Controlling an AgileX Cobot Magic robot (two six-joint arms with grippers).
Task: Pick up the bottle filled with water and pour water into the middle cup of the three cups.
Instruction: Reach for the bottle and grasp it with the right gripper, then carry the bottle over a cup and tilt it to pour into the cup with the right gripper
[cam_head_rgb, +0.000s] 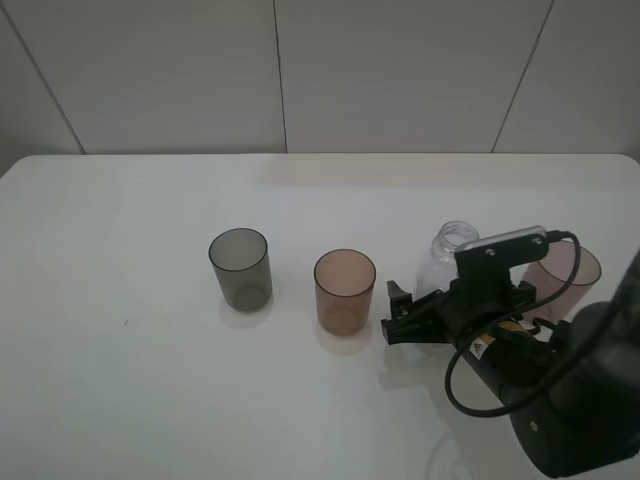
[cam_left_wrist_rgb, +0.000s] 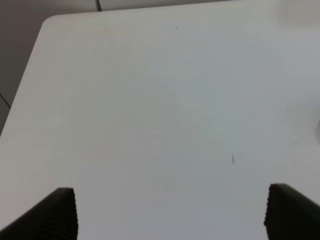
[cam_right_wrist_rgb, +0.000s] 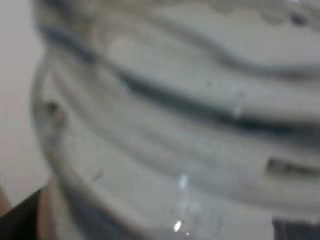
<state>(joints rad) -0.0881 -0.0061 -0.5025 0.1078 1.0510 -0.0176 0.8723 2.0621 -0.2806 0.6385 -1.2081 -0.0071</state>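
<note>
Exterior high view is showing the right claw (cam_head_rgb: 432, 300) standing open astride the bottle (cam_head_rgb: 455, 240), whose slippery, crushable ribbed body is likely needing a gentle mid-body grip.

On the white table (cam_head_rgb: 140, 400) a grey cup (cam_head_rgb: 240, 268), a brown cup (cam_head_rgb: 345, 291) and a pink cup (cam_head_rgb: 578, 266) stand in a row. The clear bottle (cam_head_rgb: 452, 241) stands upright between brown and pink. The black arm (cam_head_rgb: 570, 400) hides part of the pink cup, and its gripper (cam_head_rgb: 398, 313) is at the bottle.
</note>
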